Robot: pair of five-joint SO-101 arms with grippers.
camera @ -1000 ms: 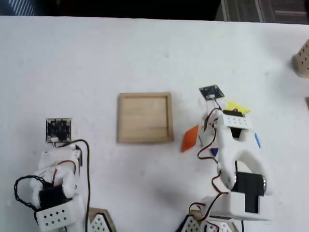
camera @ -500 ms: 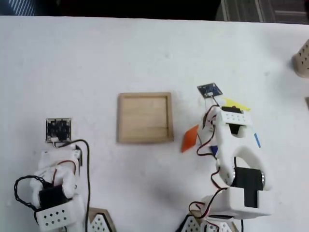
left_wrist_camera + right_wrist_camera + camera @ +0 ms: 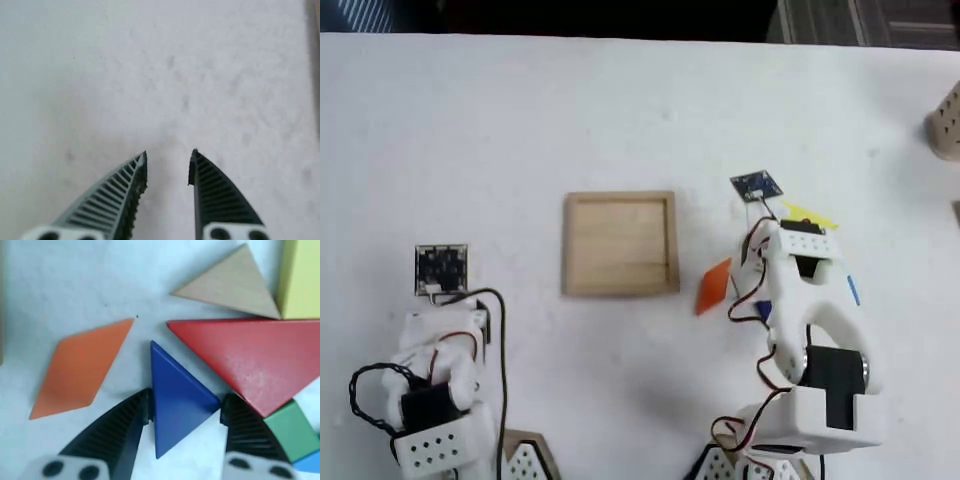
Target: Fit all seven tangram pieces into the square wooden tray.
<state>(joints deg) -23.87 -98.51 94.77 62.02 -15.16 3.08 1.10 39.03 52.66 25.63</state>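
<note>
The square wooden tray (image 3: pixel 620 243) lies in the middle of the white table with nothing in it. An orange parallelogram (image 3: pixel 713 285) lies just right of it. The right arm (image 3: pixel 802 300) stands over a cluster of pieces, with a yellow piece (image 3: pixel 810 217) showing beyond it. My right gripper (image 3: pixel 186 407) is open, its jaws on either side of a blue triangle (image 3: pixel 177 397). Around that lie the orange parallelogram (image 3: pixel 80 367), a red triangle (image 3: pixel 250 357), a plain wood triangle (image 3: pixel 230 285), a yellow piece (image 3: pixel 300 277) and a green piece (image 3: pixel 290 430). My left gripper (image 3: pixel 168 157) is open over bare table.
The left arm (image 3: pixel 435 390) sits folded near the front left, well away from the tray. A perforated wooden object (image 3: pixel 948 125) stands at the far right edge. The table's back edge (image 3: pixel 620 36) meets a dark background.
The right arm has shifted slightly, its wrist moving a little farther back over the pieces. The left arm, tray and orange piece have stayed put.
</note>
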